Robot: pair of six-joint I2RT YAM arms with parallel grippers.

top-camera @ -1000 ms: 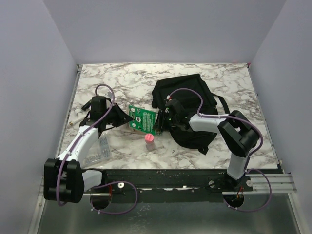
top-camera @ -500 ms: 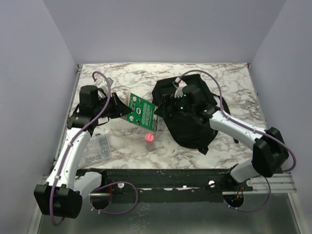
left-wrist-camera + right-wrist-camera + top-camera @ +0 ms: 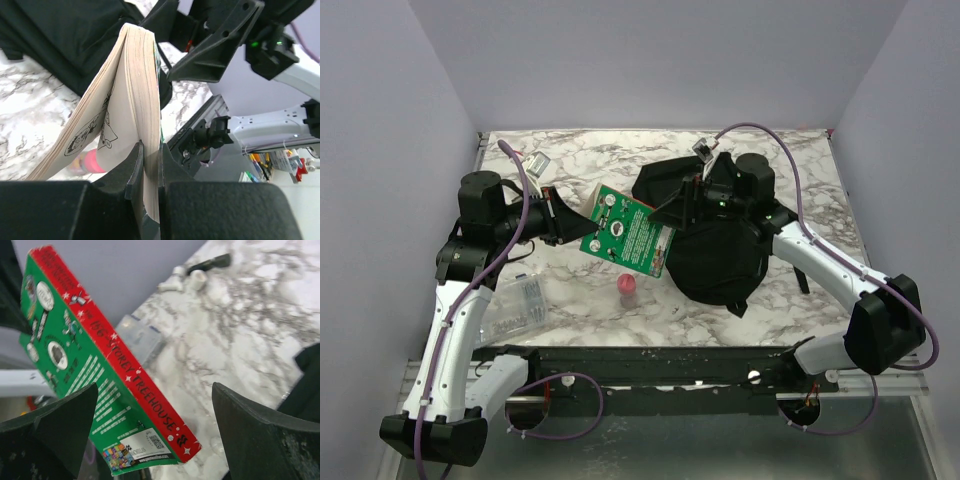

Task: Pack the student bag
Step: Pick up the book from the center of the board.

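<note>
The student bag point(image 3: 720, 250), a soft black backpack, lies on the marble table right of centre; it also fills the upper left of the left wrist view point(image 3: 70, 40). My left gripper point(image 3: 563, 216) is shut on the edge of a green paperback book with a red spine point(image 3: 630, 235), held tilted above the table. The pages sit pinched between its fingers point(image 3: 151, 165). My right gripper point(image 3: 678, 205) hovers over the bag's left side, open wide. The book's lower corner point(image 3: 115, 405) shows in front of its spread fingers point(image 3: 55, 425), untouched.
A small pink-capped item point(image 3: 627, 287) stands on the table below the book. A clear plastic packet point(image 3: 520, 305) lies at the front left. Small white pieces point(image 3: 185, 279) lie farther out on the marble point(image 3: 570, 160). The bag's straps point(image 3: 790, 225) trail to the right.
The left arm lifted the book off the table. The right gripper let go of the book's edge, opened wide and drew back over the bag.
</note>
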